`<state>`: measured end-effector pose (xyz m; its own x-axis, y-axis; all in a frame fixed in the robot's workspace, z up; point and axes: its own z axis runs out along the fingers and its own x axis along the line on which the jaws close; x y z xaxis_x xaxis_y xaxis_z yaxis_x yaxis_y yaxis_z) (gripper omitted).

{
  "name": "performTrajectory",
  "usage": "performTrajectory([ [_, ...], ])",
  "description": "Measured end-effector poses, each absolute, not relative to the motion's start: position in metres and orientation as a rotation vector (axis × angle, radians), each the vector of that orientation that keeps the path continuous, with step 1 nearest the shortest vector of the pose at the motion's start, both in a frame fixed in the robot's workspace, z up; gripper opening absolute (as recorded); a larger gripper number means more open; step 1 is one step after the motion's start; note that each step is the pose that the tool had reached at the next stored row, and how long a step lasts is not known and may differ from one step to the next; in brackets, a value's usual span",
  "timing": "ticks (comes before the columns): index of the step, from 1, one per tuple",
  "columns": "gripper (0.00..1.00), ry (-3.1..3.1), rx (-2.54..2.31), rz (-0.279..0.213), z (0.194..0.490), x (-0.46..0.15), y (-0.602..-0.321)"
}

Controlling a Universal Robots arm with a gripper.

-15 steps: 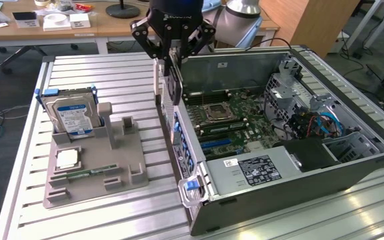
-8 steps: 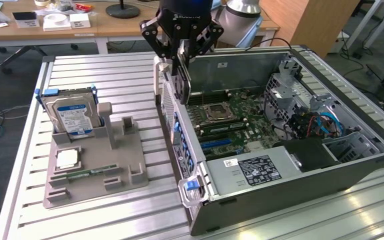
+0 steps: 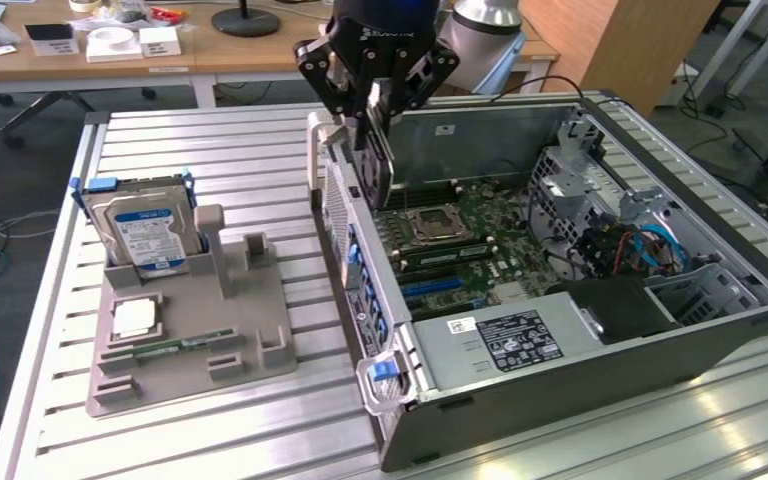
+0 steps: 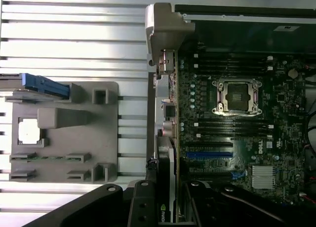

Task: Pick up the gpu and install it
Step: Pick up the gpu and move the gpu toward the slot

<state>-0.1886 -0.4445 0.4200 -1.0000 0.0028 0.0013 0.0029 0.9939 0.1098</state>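
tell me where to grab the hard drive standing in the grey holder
Probably the upper part of the hard drive, from above, fingers across its two flat faces. It stands upright on edge in the grey holder, its lower part sunk in the slot, leaving the top free.

The gripper [image 3: 375, 108] carries the brand name ROBOTIQ in pale letters on its black body. In the wrist view, the motherboard [image 4: 260, 148] bears the word DELL in white, turned on its side. The gpu [image 4: 166, 182] shows a small Nvidia eye logo on its edge, close to the gripper. The blue label on the hard drive [image 3: 148, 232] and the white label on the power supply [image 3: 518, 340] carry print too small to read.
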Motion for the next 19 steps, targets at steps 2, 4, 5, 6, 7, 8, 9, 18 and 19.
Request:
performTrajectory([
  [2, 0.27, -3.136, -0.004, -0.173, 0.420, -0.186, -0.445],
  [4, 0.27, -3.136, -0.004, -0.173, 0.420, -0.183, -0.445],
  [5, 0.27, -3.136, -0.004, -0.173, 0.420, -0.182, -0.445],
  [6, 0.27, -3.136, -0.004, -0.173, 0.420, -0.181, -0.445],
  [7, 0.27, -3.136, -0.004, -0.173, 0.420, -0.179, -0.445],
  [8, 0.27, -3.136, -0.004, -0.173, 0.420, -0.178, -0.445],
  [9, 0.27, -3.136, -0.004, -0.173, 0.420, -0.177, -0.445],
  [18, 0.27, -3.136, -0.004, -0.173, 0.420, -0.163, -0.445],
  [19, 0.27, -3.136, -0.004, -0.173, 0.420, -0.162, -0.445],
])
